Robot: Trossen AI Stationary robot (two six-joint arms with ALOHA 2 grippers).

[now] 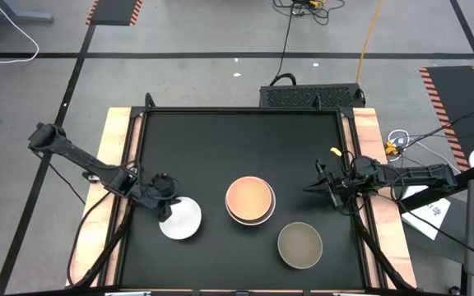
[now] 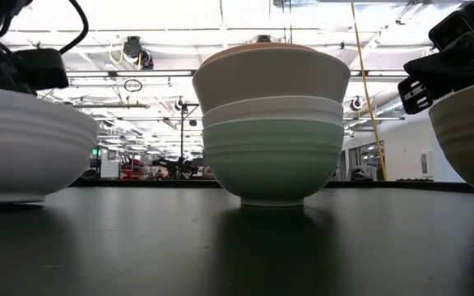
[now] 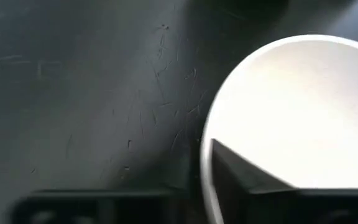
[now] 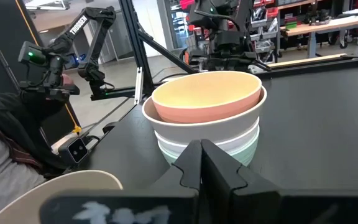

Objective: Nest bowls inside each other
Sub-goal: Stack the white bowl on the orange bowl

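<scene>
A stack of several bowls [image 1: 250, 200] stands mid-table: mint-green at the bottom [image 2: 271, 160], a white one, a pale beige-grey one, and the coral-pink one [image 4: 207, 93] on top. A single white bowl [image 1: 181, 220] is held just off the mat at the near left. An olive-tan bowl [image 1: 300, 244] sits at the near right. My left gripper [image 1: 168, 205] is at the white bowl's far-left rim, shut on it. My right gripper [image 1: 313, 189] hovers shut to the right of the stack, its fingers [image 4: 201, 158] pointing at it and touching nothing. My left gripper holds the single white bowl by its rim [image 3: 205, 155], on the bowl's far-left side. One finger [image 3: 238, 169] is inside the bowl and the other stands outside the wall. The fingers come slanting down from the table's left. The bowl is upright with its base just clear of the table [image 2: 11, 197].
The black mat [image 1: 220, 140] has free room across its far half. Wooden strips [image 1: 113, 164] border it left and right. Cables and a black box [image 1: 311, 94] lie beyond the far edge. A person's sleeve [image 4: 5, 155] shows beside the table in the right wrist view.
</scene>
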